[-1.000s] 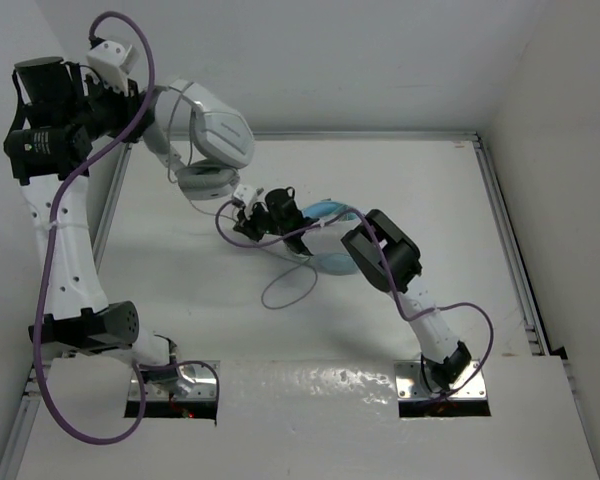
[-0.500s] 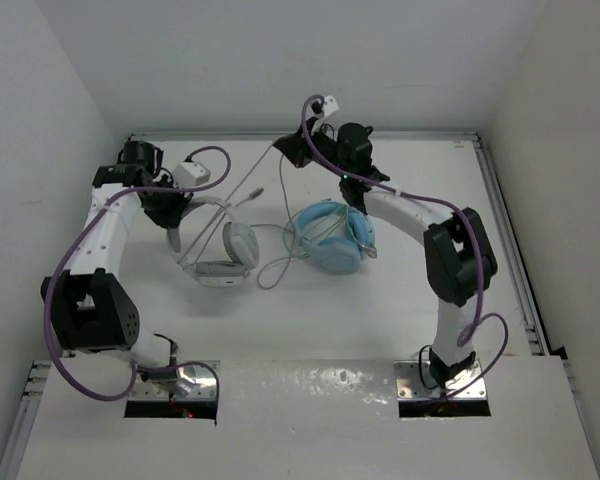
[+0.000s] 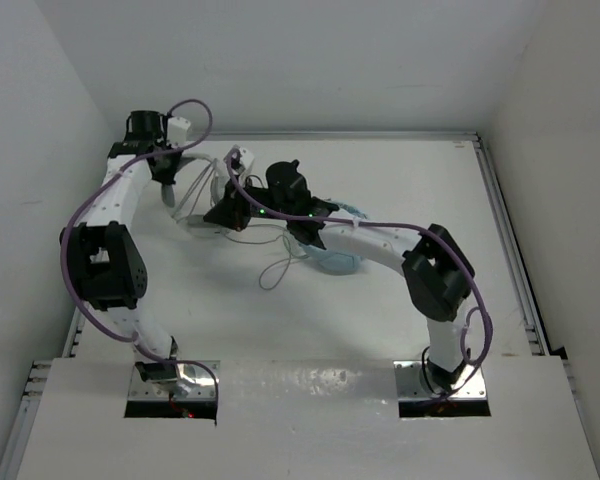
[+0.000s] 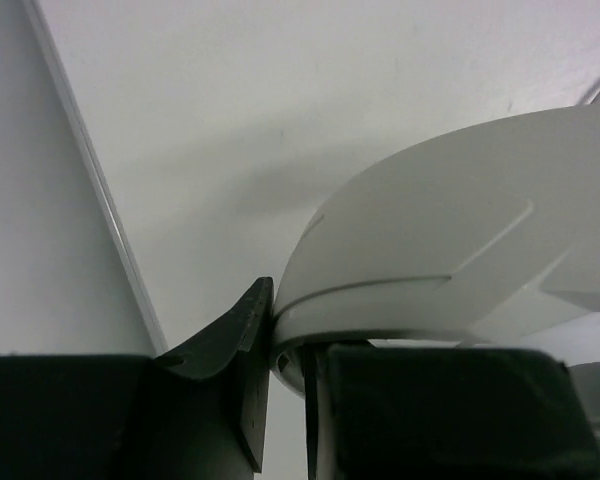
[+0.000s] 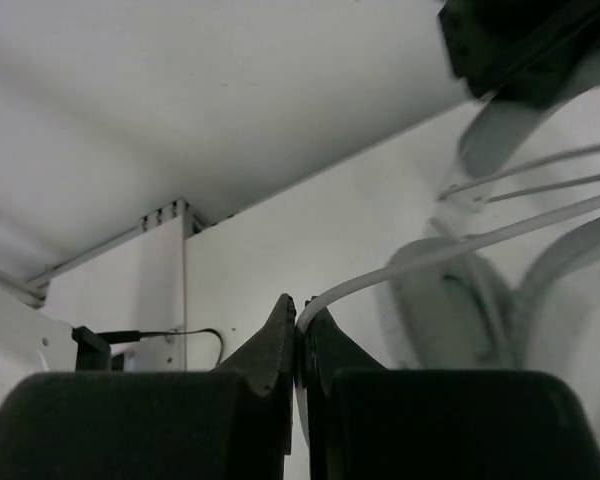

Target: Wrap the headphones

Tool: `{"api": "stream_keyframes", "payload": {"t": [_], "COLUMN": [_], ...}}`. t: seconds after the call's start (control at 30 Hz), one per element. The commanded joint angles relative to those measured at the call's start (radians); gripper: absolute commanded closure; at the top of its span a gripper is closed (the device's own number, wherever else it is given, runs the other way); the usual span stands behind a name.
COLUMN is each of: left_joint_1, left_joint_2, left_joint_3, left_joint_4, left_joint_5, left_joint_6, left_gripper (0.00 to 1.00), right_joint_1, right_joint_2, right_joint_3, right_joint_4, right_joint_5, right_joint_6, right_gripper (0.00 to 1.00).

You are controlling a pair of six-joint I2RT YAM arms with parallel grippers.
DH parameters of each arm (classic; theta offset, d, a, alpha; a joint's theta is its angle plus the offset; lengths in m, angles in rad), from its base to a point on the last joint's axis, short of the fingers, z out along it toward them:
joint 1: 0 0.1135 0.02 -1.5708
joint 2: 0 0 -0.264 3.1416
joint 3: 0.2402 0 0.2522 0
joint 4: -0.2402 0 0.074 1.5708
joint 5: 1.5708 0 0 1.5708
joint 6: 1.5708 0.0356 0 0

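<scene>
The white and light-grey headphones [image 3: 194,196] sit at the far left of the table, partly hidden by both arms. My left gripper [image 3: 169,177] is shut on their wide headband [image 4: 430,250], with the jaws pinching its edge in the left wrist view [image 4: 290,350]. My right gripper [image 3: 224,214] is just right of the headphones and is shut on the thin grey cable [image 5: 430,258], which runs from the fingertips [image 5: 298,322] toward an oval ear cup [image 5: 450,300]. A loose loop of the cable [image 3: 278,270] lies on the table below my right arm.
Light blue headphones [image 3: 337,262] lie mid-table, mostly covered by my right forearm. The left wall and table rail [image 3: 120,190] are close beside my left gripper. The back wall edge [image 3: 360,133] runs behind both arms.
My left gripper has come down with the headphones. My right gripper has swung from the back centre down and left to the headphones, carrying the cable.
</scene>
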Motion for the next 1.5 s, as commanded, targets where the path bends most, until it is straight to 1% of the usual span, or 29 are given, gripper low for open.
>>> {"api": "stream_keyframes", "payload": {"t": [0.0,0.03,0.07,0.13,0.17,0.23,0.27,0.3,0.33,0.4,0.43,0.47,0.5,0.53,0.57,0.6,0.63,0.7,0.73,0.83,0.93,1.03,1.07,1.1,1.13,1.2,1.3,1.37,1.47], "left_joint_1": [0.021,0.023,0.024,0.027,0.027,0.029,0.029,0.029,0.03,0.03,0.029,0.029,0.03,0.03,0.029,0.03,0.029,0.03,0.03,0.029,0.029,0.029,0.029,0.029,0.03,0.029,0.029,0.029,0.03], "left_joint_2": [-0.033,-0.037,-0.049,-0.065,-0.085,-0.117,-0.131,-0.144,-0.173,-0.203,-0.229,-0.238,-0.25,-0.264,-0.269,-0.273,-0.28,-0.283,-0.283,-0.284,-0.284,-0.286,-0.287,-0.29,-0.29,-0.295,-0.301,-0.3,-0.3], "left_joint_3": [0.143,0.158,0.172,0.206,0.22,0.261,0.273,0.284,0.304,0.324,0.336,0.362,0.376,0.39,0.414,0.424,0.431,0.453,0.471,0.491,0.516,0.531,0.531,0.531,0.53,0.519,0.462,0.432,0.372], "left_joint_4": [0.164,0.161,0.156,0.136,0.122,0.076,0.061,0.037,0.026,-0.006,-0.016,-0.025,-0.045,-0.056,-0.068,-0.091,-0.1,-0.134,-0.154,-0.169,-0.188,-0.198,-0.197,-0.195,-0.195,-0.188,-0.155,-0.129,-0.094], "left_joint_5": [0.056,0.081,0.107,0.196,0.227,0.31,0.331,0.368,0.391,0.406,0.411,0.414,0.414,0.414,0.411,0.411,0.411,0.422,0.429,0.433,0.455,0.486,0.491,0.495,0.506,0.512,0.499,0.485,0.477], "left_joint_6": [-0.225,-0.245,-0.26,-0.308,-0.317,-0.34,-0.343,-0.348,-0.348,-0.34,-0.337,-0.33,-0.319,-0.31,-0.298,-0.291,-0.282,-0.264,-0.256,-0.248,-0.244,-0.254,-0.264,-0.268,-0.277,-0.288,-0.311,-0.336,-0.377], "left_gripper": [1.0,1.0,1.0,1.0,1.0,1.0,1.0,1.0,1.0,1.0,1.0,1.0,1.0,1.0,1.0,1.0,1.0,1.0,1.0,1.0,1.0,1.0,1.0,1.0,1.0,1.0,1.0,1.0,1.0], "right_joint_1": [0.052,0.06,0.066,0.072,0.066,0.059,0.051,0.048,0.045,0.042,0.043,0.042,0.042,0.04,0.04,0.039,0.035,0.032,0.031,0.025,0.016,-0.013,-0.023,-0.033,-0.05,-0.055,-0.055,-0.054,-0.05], "right_joint_2": [0.039,0.077,0.097,0.167,0.186,0.221,0.226,0.228,0.223,0.216,0.209,0.187,0.171,0.151,0.106,0.085,0.064,0.015,-0.014,-0.054,-0.082,-0.048,-0.033,-0.016,0.019,0.047,0.085,0.111,0.159], "right_joint_3": [0.099,0.102,0.105,0.134,0.143,0.134,0.107,0.087,0.049,0.016,-0.001,-0.043,-0.07,-0.103,-0.175,-0.215,-0.292,-0.357,-0.412,-0.504,-0.57,-0.546,-0.53,-0.518,-0.495,-0.486,-0.481,-0.463,-0.4], "right_joint_4": [0.098,0.116,0.136,0.124,0.089,0.068,0.066,0.075,0.08,0.069,0.058,0.06,0.07,0.11,0.139,0.173,0.249,0.316,0.358,0.415,0.498,0.552,0.566,0.613,0.644,0.742,0.842,0.877,0.917], "right_joint_5": [-0.19,-0.196,-0.193,-0.187,-0.152,-0.109,-0.095,-0.068,-0.051,-0.054,-0.054,-0.052,-0.014,0.026,0.063,0.128,0.155,0.204,0.235,0.223,0.195,0.178,0.148,0.123,0.041,-0.021,-0.119,-0.159,-0.17], "right_joint_6": [0.132,0.145,0.143,0.134,0.093,0.036,-0.029,-0.062,-0.137,-0.226,-0.301,-0.336,-0.358,-0.375,-0.38,-0.39,-0.416,-0.435,-0.476,-0.516,-0.509,-0.422,-0.386,-0.315,-0.283,-0.242,-0.196,-0.159,-0.082], "right_gripper": [1.0,1.0,0.96,0.92,0.82,0.72,0.62,0.6,0.54,0.42,0.33,0.19,0.11,0.08,0.01,0.01,0.01,0.01,0.01,0.01,0.01,0.02,0.02,0.02,0.02,0.03,0.03,0.03,0.03]}}
